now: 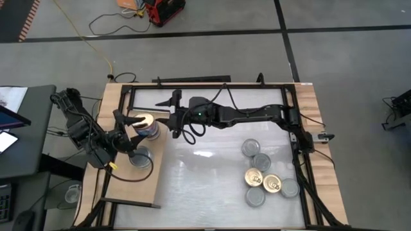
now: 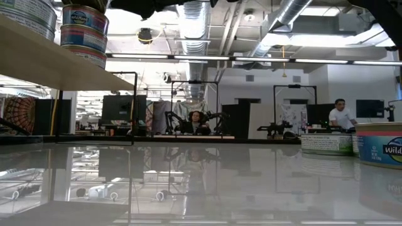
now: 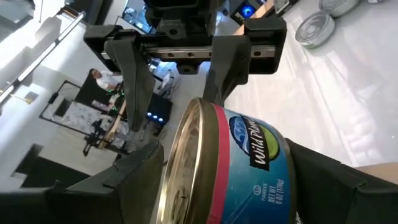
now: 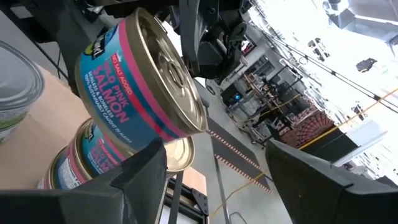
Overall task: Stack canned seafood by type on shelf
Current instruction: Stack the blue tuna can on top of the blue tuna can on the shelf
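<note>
A gold-topped tin [image 1: 144, 122] with a blue and pink label tops a stack at the shelf's [image 1: 128, 189] far end. In the right wrist view it [image 4: 137, 81] sits slanted over the gold-topped tin below [image 4: 81, 168]. My left gripper [image 1: 131, 131] comes from the table's left and is open. One finger [image 3: 140, 168] stands by the tin's lid, the other [image 3: 317, 177] by its bottom. My right gripper [image 1: 168, 119] faces the same tin from the right, open and apart from it. A silver-topped tin [image 1: 140, 156] stands on the shelf nearer the front. The low view shows the stack [image 2: 85, 34] on the shelf board [image 2: 63, 69]. My left gripper has the top tin [image 3: 236, 162] between its spread fingers, which come level from the table's left. I cannot tell whether either finger touches the tin. The tin's lower edge rests on the tin beneath it.
Several loose tins [image 1: 263, 173], gold and silver, lie on the white tabletop at the right. They also show at the low view's right edge [image 2: 377, 144]. A black frame [image 1: 212, 86] runs round the table. Free tabletop [image 1: 205, 179] lies between shelf and loose tins. People sit in the room beyond [image 2: 196, 119].
</note>
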